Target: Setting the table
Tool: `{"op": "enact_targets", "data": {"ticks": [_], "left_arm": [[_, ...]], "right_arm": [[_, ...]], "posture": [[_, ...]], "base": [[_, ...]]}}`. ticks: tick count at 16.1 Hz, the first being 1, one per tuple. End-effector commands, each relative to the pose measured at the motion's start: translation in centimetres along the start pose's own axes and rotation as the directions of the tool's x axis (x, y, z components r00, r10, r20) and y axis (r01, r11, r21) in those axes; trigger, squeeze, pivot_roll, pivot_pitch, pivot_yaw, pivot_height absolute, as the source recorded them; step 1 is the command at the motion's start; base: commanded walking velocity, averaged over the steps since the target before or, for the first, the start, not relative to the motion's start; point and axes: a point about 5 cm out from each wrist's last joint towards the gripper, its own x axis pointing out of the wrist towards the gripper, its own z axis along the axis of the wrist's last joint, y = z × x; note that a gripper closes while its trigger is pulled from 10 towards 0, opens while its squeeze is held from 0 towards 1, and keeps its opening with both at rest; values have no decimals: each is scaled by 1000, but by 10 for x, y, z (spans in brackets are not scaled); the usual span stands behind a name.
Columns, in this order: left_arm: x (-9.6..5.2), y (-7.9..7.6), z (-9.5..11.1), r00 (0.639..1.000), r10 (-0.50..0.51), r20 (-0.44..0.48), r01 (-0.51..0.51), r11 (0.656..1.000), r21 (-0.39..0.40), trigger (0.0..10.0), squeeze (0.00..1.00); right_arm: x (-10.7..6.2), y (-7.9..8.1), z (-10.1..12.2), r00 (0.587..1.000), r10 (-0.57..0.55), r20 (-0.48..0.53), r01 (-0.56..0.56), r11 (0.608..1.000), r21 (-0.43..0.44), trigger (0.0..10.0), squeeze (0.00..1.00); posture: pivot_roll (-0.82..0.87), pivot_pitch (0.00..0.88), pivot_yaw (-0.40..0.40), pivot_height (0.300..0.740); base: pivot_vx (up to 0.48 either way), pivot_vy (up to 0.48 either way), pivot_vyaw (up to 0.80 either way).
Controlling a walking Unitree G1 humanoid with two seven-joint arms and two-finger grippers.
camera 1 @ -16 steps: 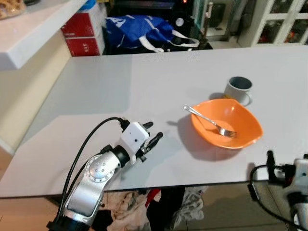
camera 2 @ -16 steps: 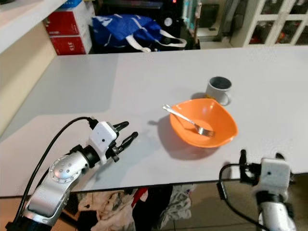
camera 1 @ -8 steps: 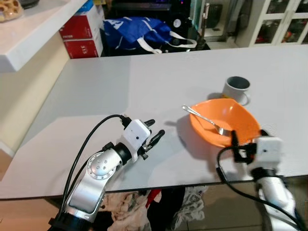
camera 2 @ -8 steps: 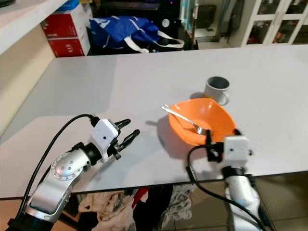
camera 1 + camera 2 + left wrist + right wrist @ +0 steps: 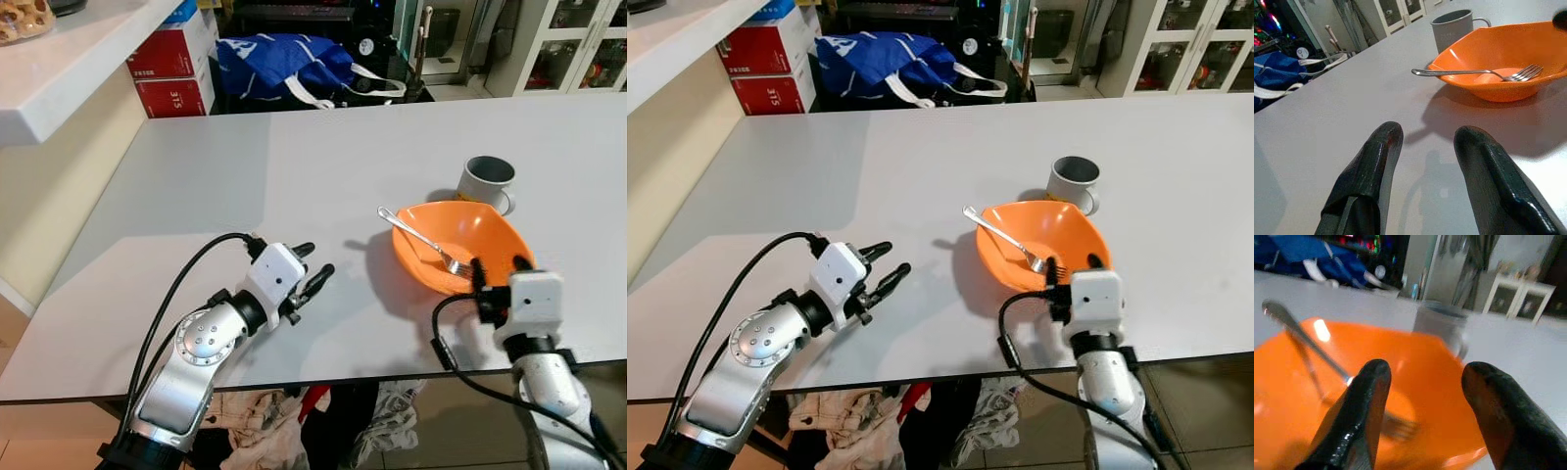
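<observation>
Right end effector (image 5: 1070, 268) raised to orange bowl (image 5: 1043, 243) near rim, fingers spread; fork (image 5: 1004, 238) inside bowl just ahead.

The right gripper (image 5: 1070, 268) has moved from the near table edge, where it hung a second ago, to the near rim of the orange bowl (image 5: 1058, 230). Half a second ago it sat a little further right and nearer; now its open fingers (image 5: 1364, 406) point over the rim toward the fork (image 5: 1004, 238) inside.
</observation>
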Motion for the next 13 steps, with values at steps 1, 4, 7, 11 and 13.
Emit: {"op": "enact_targets", "data": {"ticks": [1,4,7,11,13], "left_arm": [[-1,2,-2,1000,-1,-7,1,1000,8,10000,0],[-1,2,-2,1000,-2,-7,2,1000,9,10000,0],[-2,1,-3,1000,-4,-9,4,1000,6,10000,0],[-2,1,-3,1000,-13,-8,13,1000,3,10000,0],[-1,1,-3,1000,-17,-7,18,1000,1,10000,0]], "right_arm": [[6,-5,20,995,-22,98,27,999,-43,10000,0],[8,-10,31,988,-57,146,62,998,-25,10000,0],[-15,-51,-4,967,-255,-9,255,967,-20,10000,0],[-53,-64,-32,948,-287,-140,287,958,-21,10000,0],[-57,-57,-33,960,-239,-146,242,970,1,2706,0]], "posture": [[-25,0,76,740],[-24,0,75,740],[-28,0,75,740],[-50,0,80,740],[-55,0,83,740]], "base": [[0,0,0],[0,0,0],[0,0,0],[0,0,0],[0,0,0]]}}
